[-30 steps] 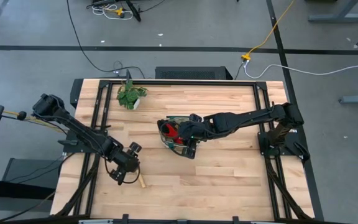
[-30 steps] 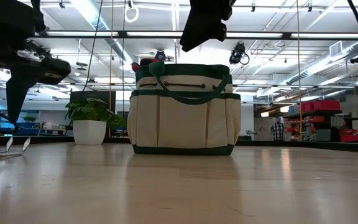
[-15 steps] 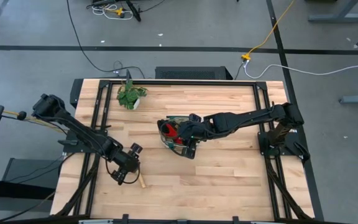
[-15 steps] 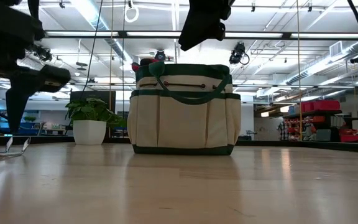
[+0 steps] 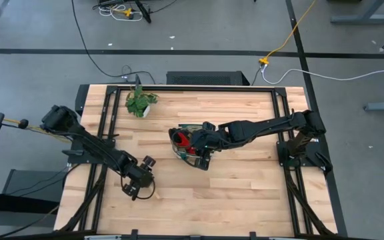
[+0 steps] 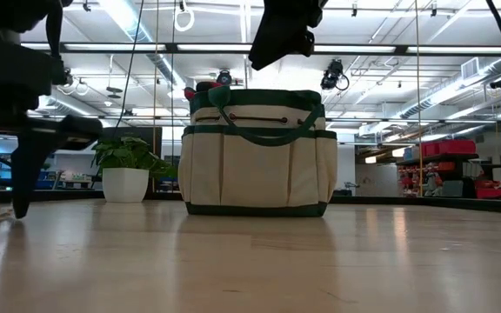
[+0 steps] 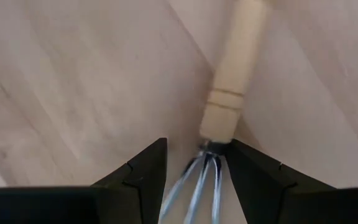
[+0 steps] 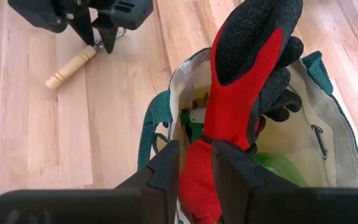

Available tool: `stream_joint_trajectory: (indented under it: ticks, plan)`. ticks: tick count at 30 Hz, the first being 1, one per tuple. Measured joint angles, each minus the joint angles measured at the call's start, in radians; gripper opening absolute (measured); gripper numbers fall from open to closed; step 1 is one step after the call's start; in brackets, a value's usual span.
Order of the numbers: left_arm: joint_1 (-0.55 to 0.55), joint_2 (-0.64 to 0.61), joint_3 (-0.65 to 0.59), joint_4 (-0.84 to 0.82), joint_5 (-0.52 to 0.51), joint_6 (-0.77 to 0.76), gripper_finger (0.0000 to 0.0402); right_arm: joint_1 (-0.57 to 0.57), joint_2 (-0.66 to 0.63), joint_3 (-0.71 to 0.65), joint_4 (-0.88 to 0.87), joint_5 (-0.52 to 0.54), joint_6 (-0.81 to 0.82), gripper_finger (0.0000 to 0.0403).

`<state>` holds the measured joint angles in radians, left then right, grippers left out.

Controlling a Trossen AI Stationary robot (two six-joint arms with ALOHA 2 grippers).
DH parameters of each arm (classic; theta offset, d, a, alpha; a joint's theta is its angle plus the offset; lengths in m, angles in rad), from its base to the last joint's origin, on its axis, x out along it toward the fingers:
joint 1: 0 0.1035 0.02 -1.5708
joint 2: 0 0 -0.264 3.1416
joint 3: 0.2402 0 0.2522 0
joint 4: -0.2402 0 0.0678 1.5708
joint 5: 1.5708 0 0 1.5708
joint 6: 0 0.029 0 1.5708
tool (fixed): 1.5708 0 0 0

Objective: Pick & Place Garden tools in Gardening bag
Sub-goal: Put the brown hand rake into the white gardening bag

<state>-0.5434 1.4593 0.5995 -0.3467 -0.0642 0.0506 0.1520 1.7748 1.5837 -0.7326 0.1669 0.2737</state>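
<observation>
While the gardening bag sits mid-frame in the high view, the black-and-red gloves are pinched between the right gripper fingers right over its open mouth, with green stuff already seen inside. A potted plant is parked at the upper left of the table, well apart. Lower left, the left gripper is spread around the metal neck of the wooden-handled hand rake, which is lying flat on the wood. Compared with a second ago, the left arm has been dropped lower over the rake; the right one hasn't budged.
</observation>
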Motion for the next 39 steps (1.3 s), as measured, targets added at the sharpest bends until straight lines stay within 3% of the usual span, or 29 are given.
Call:
stream_joint_trajectory:
  ticks: [13,23,33,39]
  plan:
    - [0.0,0.006,0.0,0.022,0.003,-0.017,0.0171,0.0,0.0,0.0,0.002,0.0,0.001,0.0096]
    - [-0.001,0.006,0.0,0.02,0.021,-0.023,0.0054,0.0,0.0,0.0,0.002,0.0,0.001,0.0096]
    - [-0.001,0.005,0.002,0.029,0.011,-0.149,0.0054,0.0,0.0,0.0,0.002,0.0,0.001,0.0096]
    - [-0.005,-0.028,0.026,0.029,-0.062,-0.172,0.0054,0.0,0.0,0.0,0.0,0.0,0.002,0.0096]
